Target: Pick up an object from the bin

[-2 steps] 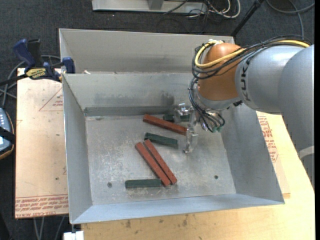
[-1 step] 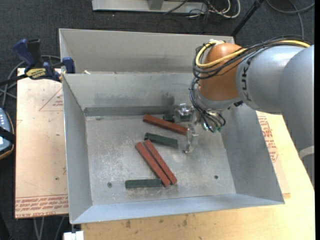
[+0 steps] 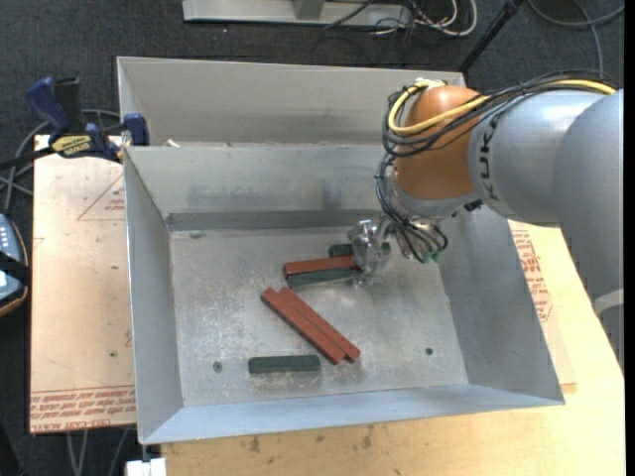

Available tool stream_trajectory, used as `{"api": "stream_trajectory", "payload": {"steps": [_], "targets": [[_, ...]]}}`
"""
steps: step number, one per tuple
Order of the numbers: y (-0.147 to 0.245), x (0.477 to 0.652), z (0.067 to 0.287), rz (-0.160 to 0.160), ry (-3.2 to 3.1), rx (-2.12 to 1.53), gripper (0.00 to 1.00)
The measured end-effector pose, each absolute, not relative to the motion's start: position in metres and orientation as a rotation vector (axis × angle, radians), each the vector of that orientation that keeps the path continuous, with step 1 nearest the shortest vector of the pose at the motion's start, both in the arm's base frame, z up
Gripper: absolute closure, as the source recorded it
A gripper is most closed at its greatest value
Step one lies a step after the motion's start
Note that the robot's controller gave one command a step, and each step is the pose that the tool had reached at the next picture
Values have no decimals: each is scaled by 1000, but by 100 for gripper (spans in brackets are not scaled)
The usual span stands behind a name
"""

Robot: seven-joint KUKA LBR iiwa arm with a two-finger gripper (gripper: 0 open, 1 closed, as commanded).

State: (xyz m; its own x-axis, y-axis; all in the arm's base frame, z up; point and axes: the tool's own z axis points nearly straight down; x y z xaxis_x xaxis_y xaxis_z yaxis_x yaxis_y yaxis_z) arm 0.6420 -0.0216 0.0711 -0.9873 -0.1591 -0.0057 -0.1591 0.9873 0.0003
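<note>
Arm in from right, wrist bent down; pincer at dark green bar end; pincer state unreadable.

txt: "KU" blk letters, partial | on: silver arm link | beside orange wrist cover
</note>
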Motion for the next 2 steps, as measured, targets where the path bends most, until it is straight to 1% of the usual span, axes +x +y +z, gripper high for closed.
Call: {"api": "stream_trajectory", "payload": {"steps": [1,2], "targets": [[-22,641,71,1,3128,-251,0],[49,629,85,7,3118,-356,0]]}}
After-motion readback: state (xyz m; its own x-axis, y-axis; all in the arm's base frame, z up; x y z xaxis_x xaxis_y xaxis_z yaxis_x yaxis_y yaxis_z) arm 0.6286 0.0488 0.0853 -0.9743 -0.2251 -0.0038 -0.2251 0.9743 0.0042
